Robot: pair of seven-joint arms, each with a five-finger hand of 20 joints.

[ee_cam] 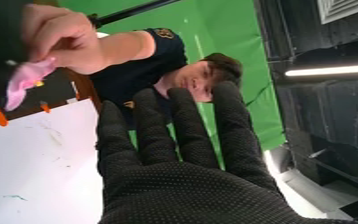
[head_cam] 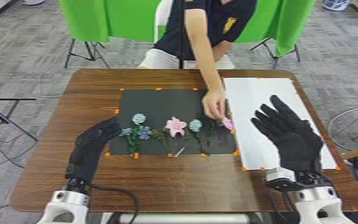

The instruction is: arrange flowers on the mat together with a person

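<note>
Brown wooden table [head_cam: 189, 180]; dark mat [head_cam: 162, 102] laid on it; white sheet [head_cam: 251, 95] placed just right of the mat; both edged with orange tabs [head_cam: 169, 155].

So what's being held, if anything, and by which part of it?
A pink flower, pinched at one edge of its bloom by the person's hand. The right robot hand is open and empty.

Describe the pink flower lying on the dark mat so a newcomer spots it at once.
On the brown table, the dark mat lies left of the white sheet. The pink flower lies there between blue flowers. The only other pink one is in the person's hand.
</note>
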